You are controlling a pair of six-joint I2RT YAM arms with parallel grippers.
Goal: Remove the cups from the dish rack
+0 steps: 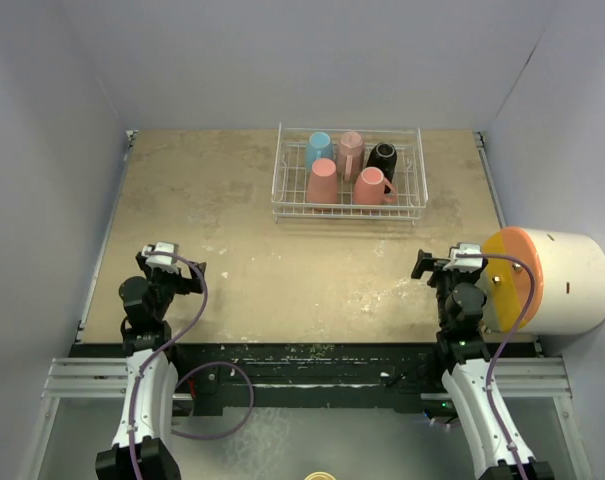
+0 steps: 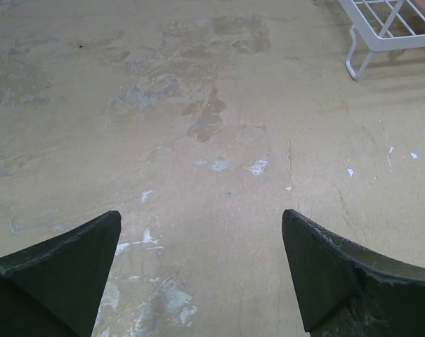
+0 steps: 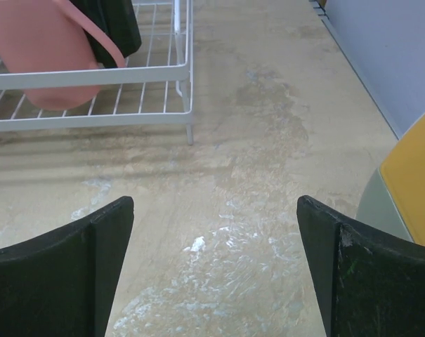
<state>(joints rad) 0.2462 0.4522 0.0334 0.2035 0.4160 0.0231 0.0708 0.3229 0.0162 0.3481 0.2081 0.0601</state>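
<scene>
The white wire dish rack [image 1: 282, 188] stands at the back middle of the table. In it are a light blue cup [image 1: 319, 147], a black cup [image 1: 383, 158] and three pink cups [image 1: 322, 183], [image 1: 351, 150], [image 1: 370, 186]. My left gripper [image 1: 160, 262] is open and empty near the front left, far from the rack; a rack corner [image 2: 381, 38] shows at its view's top right. My right gripper [image 1: 452, 262] is open and empty near the front right. Its view shows the rack's near right corner [image 3: 187, 70] with a pink cup [image 3: 40, 42] and the black cup [image 3: 114, 24].
A big white cylinder with an orange end [image 1: 547, 280] lies at the right table edge, close beside my right arm; its orange end shows in the right wrist view [image 3: 412, 175]. Grey walls enclose the table on three sides.
</scene>
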